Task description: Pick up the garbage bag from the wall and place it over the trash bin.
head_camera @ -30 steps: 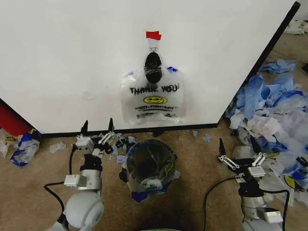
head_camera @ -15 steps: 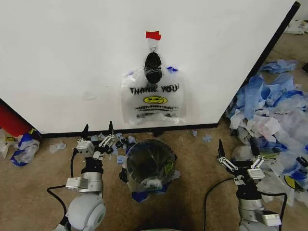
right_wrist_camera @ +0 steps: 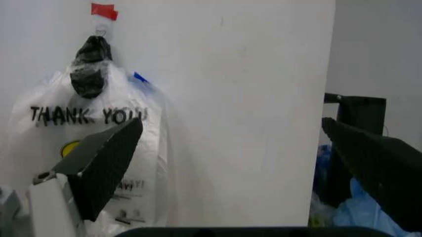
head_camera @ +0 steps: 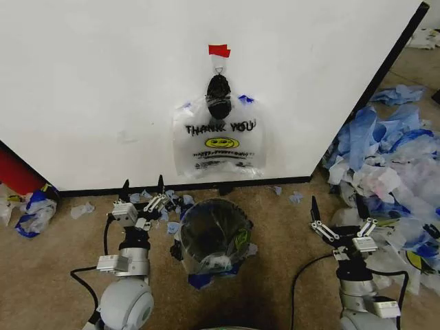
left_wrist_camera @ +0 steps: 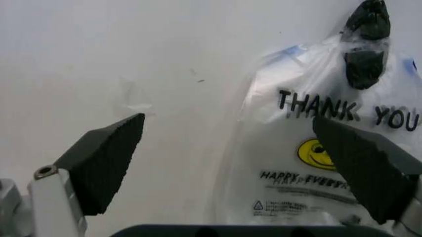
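The garbage bag (head_camera: 220, 146), see-through with "THANK YOU" lettering and a yellow smiley, hangs flat on the white wall (head_camera: 103, 82) under a red tape piece (head_camera: 218, 50). A black clump (head_camera: 218, 96) sits at its gathered top. Directly below it on the floor stands the round black mesh trash bin (head_camera: 187, 221), with a clear liner inside. My left gripper (head_camera: 143, 184) is open, low beside the bin's left, pointing at the wall. My right gripper (head_camera: 337, 203) is open to the bin's right. The bag (left_wrist_camera: 316, 148) lies ahead of the left gripper (left_wrist_camera: 228, 118). The right gripper (right_wrist_camera: 231, 121) faces bare wall right of the bag (right_wrist_camera: 86, 118).
A big heap of blue-and-white plastic bags (head_camera: 385, 158) covers the floor at the right, past the wall's black edge strip (head_camera: 392, 62). A red object (head_camera: 17, 172) and a crumpled bag (head_camera: 31, 210) lie at the left. Small scraps (head_camera: 172, 203) litter the wall's base.
The left arm has shifted a little toward the bin and its gripper sits slightly lower in the picture. The right arm has barely shifted. The bag has not moved.
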Robot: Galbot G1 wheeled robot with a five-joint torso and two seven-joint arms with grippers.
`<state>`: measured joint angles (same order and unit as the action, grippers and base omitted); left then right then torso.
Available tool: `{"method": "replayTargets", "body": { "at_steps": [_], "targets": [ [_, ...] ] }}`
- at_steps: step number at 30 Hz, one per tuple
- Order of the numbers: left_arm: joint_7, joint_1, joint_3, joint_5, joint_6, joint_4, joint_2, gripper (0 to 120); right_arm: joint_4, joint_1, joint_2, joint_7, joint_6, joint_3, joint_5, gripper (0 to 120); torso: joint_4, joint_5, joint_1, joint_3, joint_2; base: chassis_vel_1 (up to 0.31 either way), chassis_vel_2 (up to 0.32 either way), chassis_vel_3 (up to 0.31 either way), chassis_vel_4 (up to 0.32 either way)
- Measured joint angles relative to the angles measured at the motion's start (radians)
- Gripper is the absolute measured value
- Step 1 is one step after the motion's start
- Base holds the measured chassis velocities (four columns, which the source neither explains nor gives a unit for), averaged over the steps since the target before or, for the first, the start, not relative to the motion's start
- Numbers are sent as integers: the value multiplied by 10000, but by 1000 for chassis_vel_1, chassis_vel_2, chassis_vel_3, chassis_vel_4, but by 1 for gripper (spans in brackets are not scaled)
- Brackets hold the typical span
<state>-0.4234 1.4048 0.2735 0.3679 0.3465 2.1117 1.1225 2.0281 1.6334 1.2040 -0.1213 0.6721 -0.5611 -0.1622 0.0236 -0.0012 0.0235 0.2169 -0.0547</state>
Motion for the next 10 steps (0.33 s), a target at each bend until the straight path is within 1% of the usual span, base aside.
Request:
{"method": "replayTargets", "body": {
  "at_steps": [10],
  "targets": [
    [-11,35,-32,-3,-8,-17,54,100,23,-4,-38,49,6,24,-120,100,0,0,0,0,0,0,0,0,0]
  ]
}}
